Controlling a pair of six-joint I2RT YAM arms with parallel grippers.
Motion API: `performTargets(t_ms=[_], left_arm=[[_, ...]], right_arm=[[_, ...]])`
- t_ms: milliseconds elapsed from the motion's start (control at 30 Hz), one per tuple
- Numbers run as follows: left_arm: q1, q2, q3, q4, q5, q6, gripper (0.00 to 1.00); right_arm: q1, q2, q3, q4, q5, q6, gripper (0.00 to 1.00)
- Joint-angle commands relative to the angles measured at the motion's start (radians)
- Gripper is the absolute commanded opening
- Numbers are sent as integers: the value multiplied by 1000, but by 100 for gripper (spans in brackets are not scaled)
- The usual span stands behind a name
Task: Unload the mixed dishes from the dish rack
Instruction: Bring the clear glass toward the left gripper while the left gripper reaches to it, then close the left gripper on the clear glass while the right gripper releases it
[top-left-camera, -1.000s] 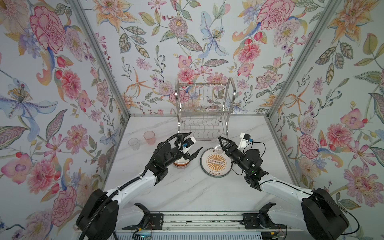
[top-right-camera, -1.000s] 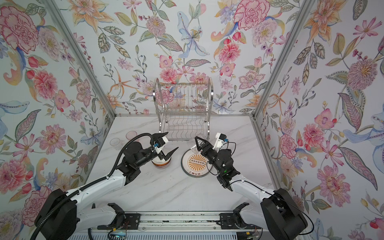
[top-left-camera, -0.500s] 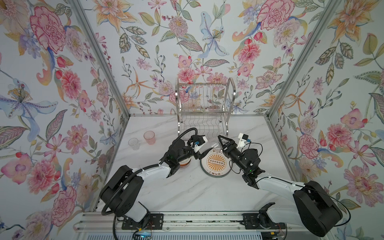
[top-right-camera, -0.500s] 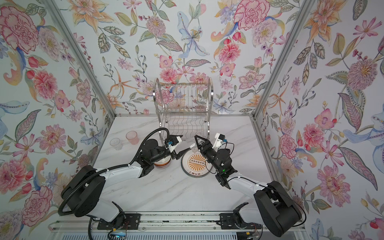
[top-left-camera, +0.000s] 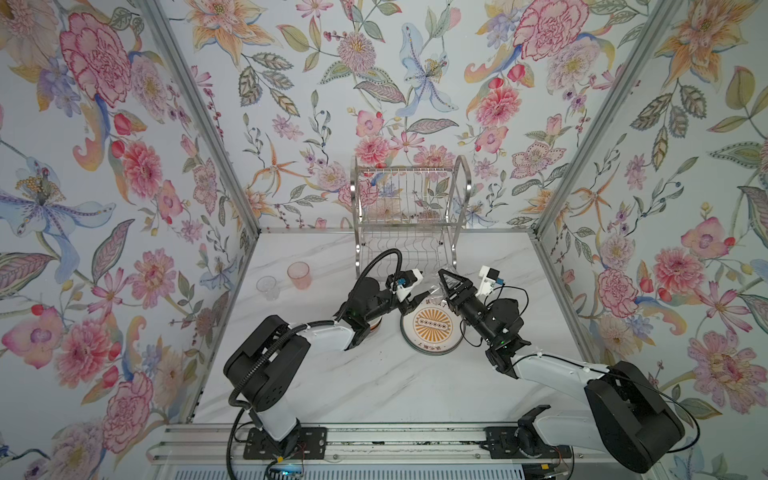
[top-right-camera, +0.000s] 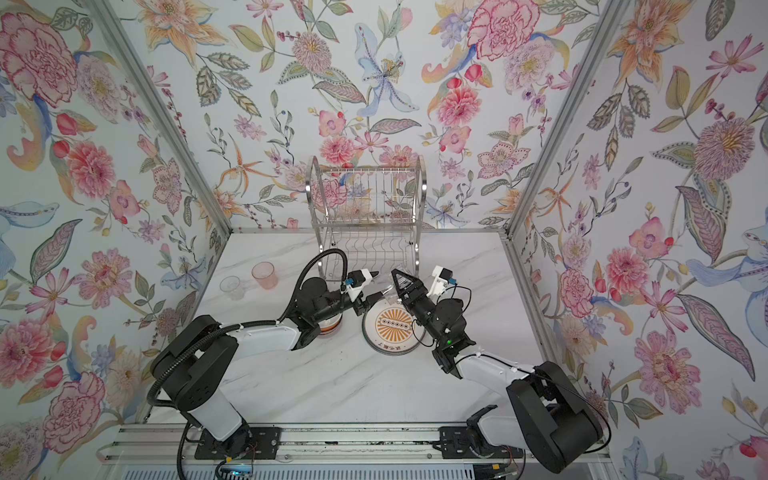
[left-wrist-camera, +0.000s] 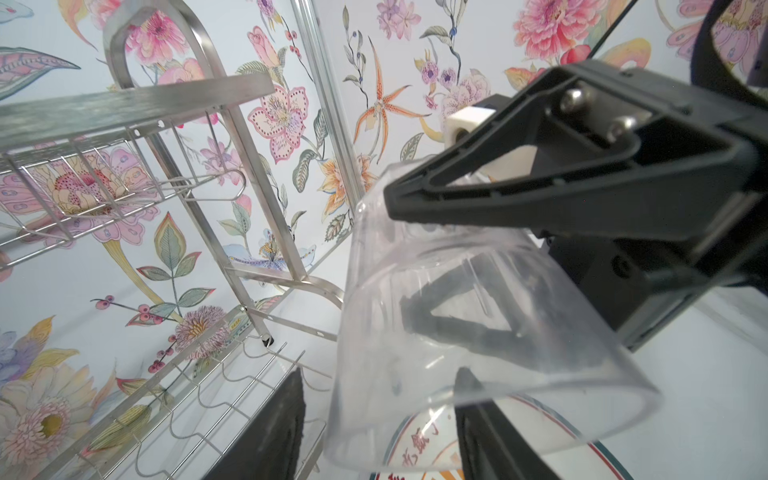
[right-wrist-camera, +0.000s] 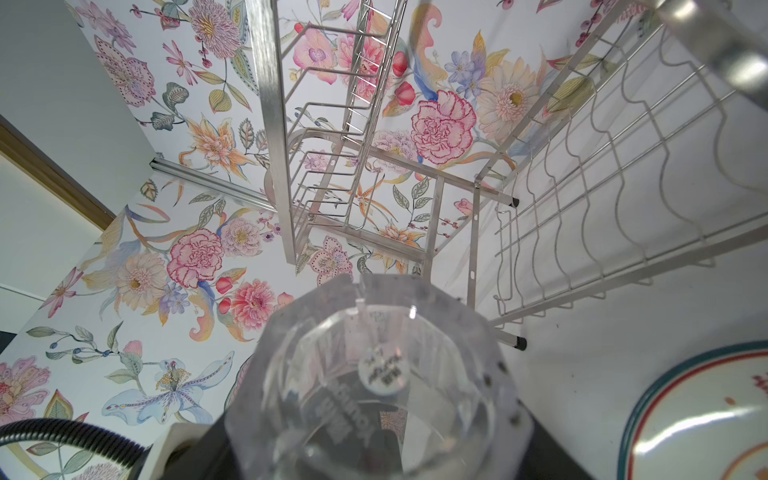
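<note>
Marble tabletop (top-left-camera: 374, 395) is lying below; right gripper (left-wrist-camera: 395, 253) is pinching the clear glass (left-wrist-camera: 374, 374) between its jaws. Left gripper (left-wrist-camera: 378, 432), jaws spread, is flanking the rim. The glass is probably light, slippery and breakable, so the wall looks the best place to grip.

1. rack (left-wrist-camera: 124, 108): shiny steel wire, with brushed flat bars.
2. clear glass (left-wrist-camera: 457, 332): see-through, smooth and glossy, faintly scuffed; whether it is glass or plastic i cannot tell.
3. right gripper (left-wrist-camera: 395, 251): matt black plastic fingers, bright metal screws.
4. plate (top-left-camera: 432, 328): glazed and glossy, catches the light.
5. pink glass (top-left-camera: 299, 275): translucent, smooth.
6. table (top-left-camera: 374, 386): white marble look, smooth, with a soft sheen.
7. walls (top-left-camera: 415, 83): matt floral print, with metal corner strips.
8. hose (right-wrist-camera: 62, 432): ribbed black plastic.
</note>
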Motion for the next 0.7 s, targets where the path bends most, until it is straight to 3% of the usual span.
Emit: performTargets(t_ms=[0, 433, 667], left_arm=[[-13, 27, 26, 94, 21, -51, 53], [-19, 51, 43, 123, 26, -74, 29], [-21, 52, 54, 120, 28, -85, 12]], right_arm=[[-5, 6, -11, 76, -16, 15, 0], [-5, 44, -20, 118, -37, 43, 0], [-8, 72, -25, 158, -56, 52, 0]])
